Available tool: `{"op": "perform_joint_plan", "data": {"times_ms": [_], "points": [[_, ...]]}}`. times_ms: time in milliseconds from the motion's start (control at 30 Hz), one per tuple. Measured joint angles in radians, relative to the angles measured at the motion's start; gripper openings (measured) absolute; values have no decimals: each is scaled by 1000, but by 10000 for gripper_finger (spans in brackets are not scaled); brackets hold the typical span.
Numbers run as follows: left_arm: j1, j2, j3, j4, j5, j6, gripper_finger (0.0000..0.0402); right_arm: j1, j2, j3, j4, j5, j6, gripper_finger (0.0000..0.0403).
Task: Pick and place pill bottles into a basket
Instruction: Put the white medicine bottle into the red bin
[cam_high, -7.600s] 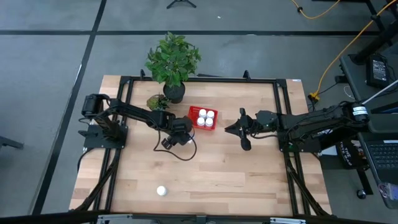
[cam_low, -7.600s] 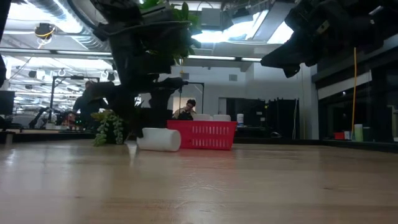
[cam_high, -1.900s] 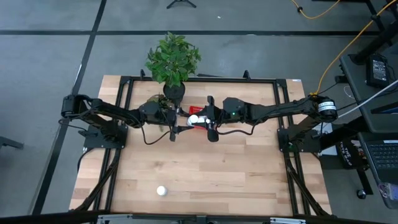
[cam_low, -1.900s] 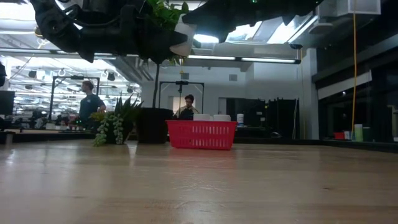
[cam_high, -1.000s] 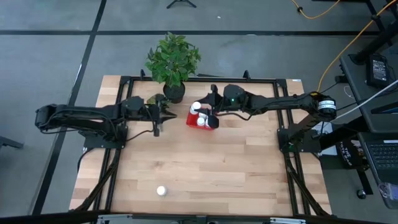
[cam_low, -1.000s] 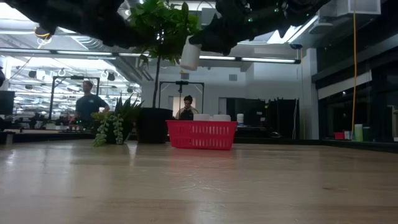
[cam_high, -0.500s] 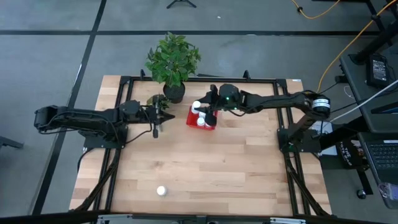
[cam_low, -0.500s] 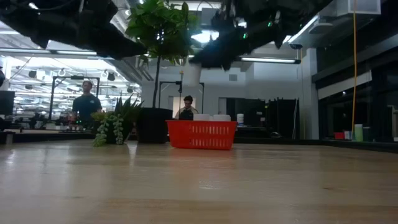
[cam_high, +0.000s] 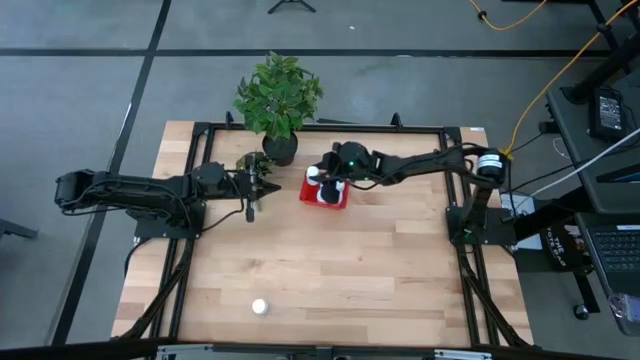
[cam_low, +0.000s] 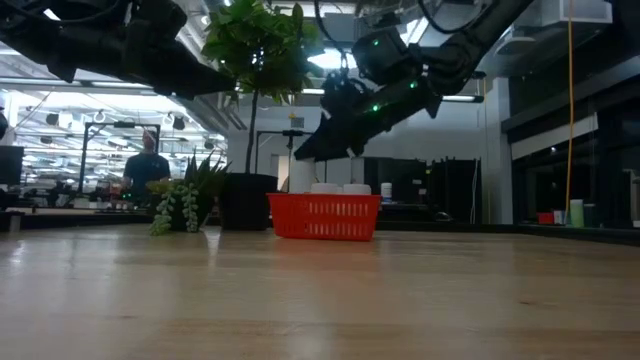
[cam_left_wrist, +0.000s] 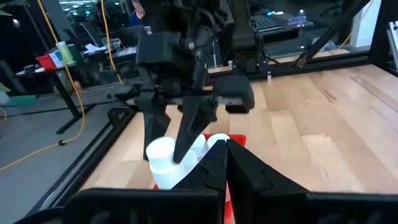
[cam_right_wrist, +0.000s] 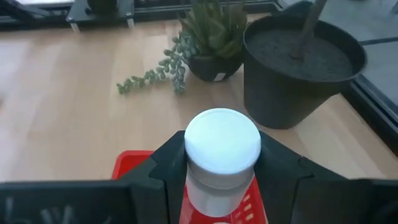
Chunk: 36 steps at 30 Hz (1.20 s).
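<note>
The red basket (cam_high: 338, 201) stands at the table's far middle, beside the black plant pot (cam_high: 280, 150). White pill bottles (cam_low: 340, 188) stand in it. My right gripper (cam_high: 322, 178) hangs over the basket's left part, shut on one more pill bottle (cam_right_wrist: 222, 155). That bottle's lower end is about level with the basket's rim (cam_low: 300, 197). Another pill bottle (cam_high: 259, 307) rests on the table near the front edge. My left gripper (cam_high: 250, 208) is shut on nothing, left of the basket and above the table. My right gripper pinches the bottle's body just below its cap (cam_right_wrist: 222, 180) between its two fingers (cam_right_wrist: 280, 165), one on either side. The fingers come slanting down from the table's right. The bottle stands upright in the hold, cap up, over the basket (cam_right_wrist: 130, 163).
A small trailing succulent (cam_high: 255, 165) sits just left of the basket, close to my left gripper. The leafy plant (cam_high: 278, 95) rises from the black pot behind it. The near half of the wooden table (cam_high: 380, 290) holds only the lone bottle. People show in the room beyond.
My right gripper has come down with the pill bottle, from well above the basket to the level of its rim, and has gone a little toward the table's left. The bottle has stayed upright in the hold.
</note>
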Motion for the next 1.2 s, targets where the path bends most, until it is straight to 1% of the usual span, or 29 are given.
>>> {"op": "perform_joint_plan", "data": {"times_ms": [100, 267, 800, 1033, 1200], "points": [[0, 0, 0, 0, 0, 1, 2, -1, 24, 0, 30, 0, -4, 148], [0, 0, 0, 0, 0, 1, 1, -3, 38, 0, 28, 0, -3, 148], [0, 1, 0, -2, 1, -2, 1, -2, 38, 0, 7, 0, 1, 148], [0, 1, 0, -3, 1, -2, 1, -2, 89, 0, 37, 0, 0, 148], [0, 1, 0, -6, 1, 0, 3, -2, 91, 0, 40, 0, 3, 148]]}}
